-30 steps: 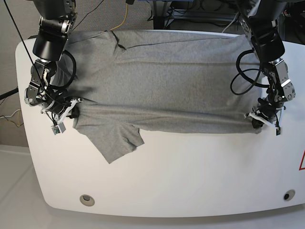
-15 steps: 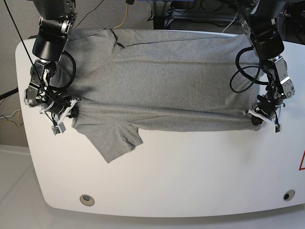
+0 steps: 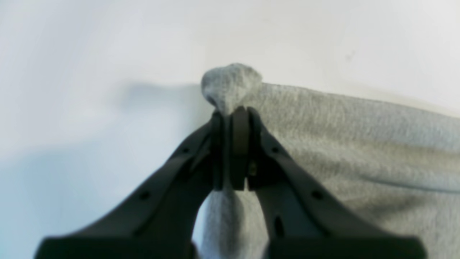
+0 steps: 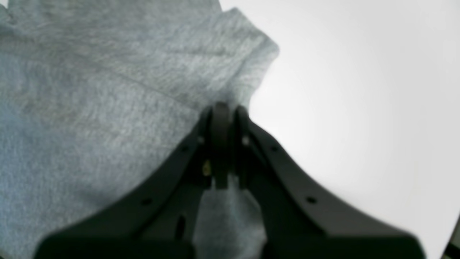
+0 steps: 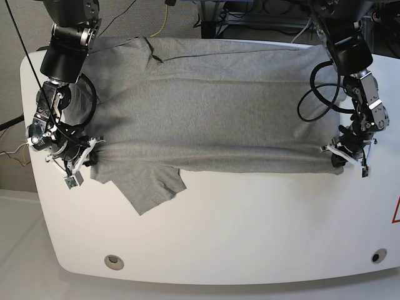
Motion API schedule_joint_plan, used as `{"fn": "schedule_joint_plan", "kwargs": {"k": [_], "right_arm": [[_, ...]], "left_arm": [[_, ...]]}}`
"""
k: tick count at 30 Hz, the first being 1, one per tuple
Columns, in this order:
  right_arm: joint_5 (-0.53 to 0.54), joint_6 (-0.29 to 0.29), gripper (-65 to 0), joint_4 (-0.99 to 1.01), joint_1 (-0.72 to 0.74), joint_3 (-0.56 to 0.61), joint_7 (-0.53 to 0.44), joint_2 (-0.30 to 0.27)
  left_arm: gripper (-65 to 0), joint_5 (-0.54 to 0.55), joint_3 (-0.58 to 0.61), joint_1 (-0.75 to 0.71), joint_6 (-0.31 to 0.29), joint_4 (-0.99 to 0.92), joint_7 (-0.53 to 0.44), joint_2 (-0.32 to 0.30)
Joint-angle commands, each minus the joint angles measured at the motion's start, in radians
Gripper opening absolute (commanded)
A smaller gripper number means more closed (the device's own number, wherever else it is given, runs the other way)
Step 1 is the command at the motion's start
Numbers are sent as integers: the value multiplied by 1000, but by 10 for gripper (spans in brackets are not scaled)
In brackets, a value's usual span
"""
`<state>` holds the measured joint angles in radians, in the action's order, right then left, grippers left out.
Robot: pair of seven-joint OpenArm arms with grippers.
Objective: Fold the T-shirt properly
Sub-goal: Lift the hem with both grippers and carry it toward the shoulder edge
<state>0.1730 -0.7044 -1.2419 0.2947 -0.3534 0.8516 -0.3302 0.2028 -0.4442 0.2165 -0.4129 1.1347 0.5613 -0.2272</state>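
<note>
The heather-grey T-shirt [image 5: 212,106] lies spread across the white table [image 5: 250,225], its near edge doubled over in a straight line, with one sleeve [image 5: 147,184] sticking out toward the front left. On the right of the base view, my left gripper [image 5: 338,160] is shut on the T-shirt's folded corner. The left wrist view shows that gripper [image 3: 230,109] pinching a nub of the T-shirt [image 3: 359,144]. On the left of the base view, my right gripper [image 5: 87,155] is shut on the other corner. In the right wrist view the gripper [image 4: 224,108] clamps the T-shirt [image 4: 107,90] near its sleeve.
The table's rounded front edge has a round hole at each front corner [image 5: 113,260] [image 5: 379,255]. A red mark [image 5: 396,211] sits at the right rim. Cables and equipment [image 5: 250,19] stand behind the table. Black cable loops [image 5: 312,94] hang from both arms.
My right gripper has shifted left and a little toward the front, drawing the T-shirt's left corner and sleeve outward with it. The left gripper has stayed almost still.
</note>
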Motion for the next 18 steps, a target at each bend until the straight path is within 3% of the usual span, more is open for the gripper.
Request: {"fn": "schedule_joint_plan", "kwargs": {"k": [1,18], "right_arm": [[9,6,-650,-55,25,-6,10,-22],[9,6,-650,-256,-25,-9,122,-2]], "left_arm": [[-624,7,-3,25,1,43,-22,-2],[-624,7,-3,7,1,209,84,48]]}}
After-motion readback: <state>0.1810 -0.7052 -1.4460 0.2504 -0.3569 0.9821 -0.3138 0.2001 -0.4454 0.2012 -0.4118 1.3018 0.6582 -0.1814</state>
